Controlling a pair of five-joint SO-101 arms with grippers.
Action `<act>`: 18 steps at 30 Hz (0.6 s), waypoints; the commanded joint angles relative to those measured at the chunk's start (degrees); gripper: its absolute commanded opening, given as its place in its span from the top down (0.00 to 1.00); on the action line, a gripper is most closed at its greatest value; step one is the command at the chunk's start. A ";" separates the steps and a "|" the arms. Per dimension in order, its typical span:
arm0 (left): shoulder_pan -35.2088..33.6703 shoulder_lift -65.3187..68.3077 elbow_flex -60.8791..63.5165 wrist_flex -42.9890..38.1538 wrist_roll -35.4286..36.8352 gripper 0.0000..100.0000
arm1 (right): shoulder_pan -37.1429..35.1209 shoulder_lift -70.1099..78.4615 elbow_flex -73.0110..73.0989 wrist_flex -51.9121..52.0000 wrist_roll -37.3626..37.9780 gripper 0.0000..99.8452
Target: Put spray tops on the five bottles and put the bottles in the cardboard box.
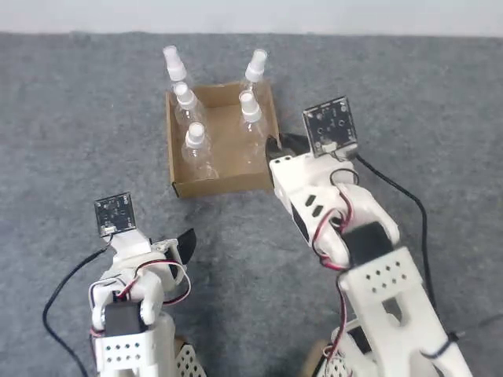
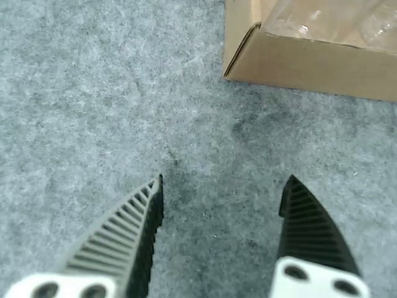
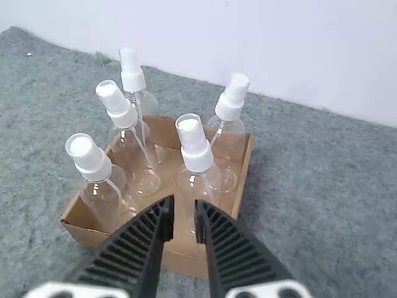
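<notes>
five spray-topped bottles (image 1: 198, 153) stand at the cardboard box (image 1: 222, 185), four clearly inside, the rear-left bottle (image 1: 176, 69) unclear. left hand (image 2: 225, 180) released above grey surface (image 2: 93, 93); right hand (image 3: 183, 205) barely parted, empty, by the box front. seemingly the closing step: next, confirm that bottle's placement.

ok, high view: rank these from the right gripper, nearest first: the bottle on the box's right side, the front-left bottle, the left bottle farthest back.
1. right-side bottle: just beyond the right gripper, on the cardboard box's near side.
2. front-left bottle: across the box.
3. far back-left bottle: at the far left corner.
</notes>
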 commanded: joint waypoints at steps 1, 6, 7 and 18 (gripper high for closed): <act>0.09 -0.97 -0.48 0.26 -0.26 0.72 | 2.15 -6.55 -0.62 4.44 0.97 0.99; 0.09 -0.97 -0.48 0.26 -0.26 0.72 | 5.58 -9.36 -0.44 7.16 0.97 0.99; 0.09 -0.97 -0.48 0.26 -0.26 0.72 | 6.11 -9.71 -0.44 7.78 0.97 0.99; 0.09 -0.97 -0.48 0.26 -0.26 0.72 | 7.96 -15.69 -0.35 13.05 1.05 0.99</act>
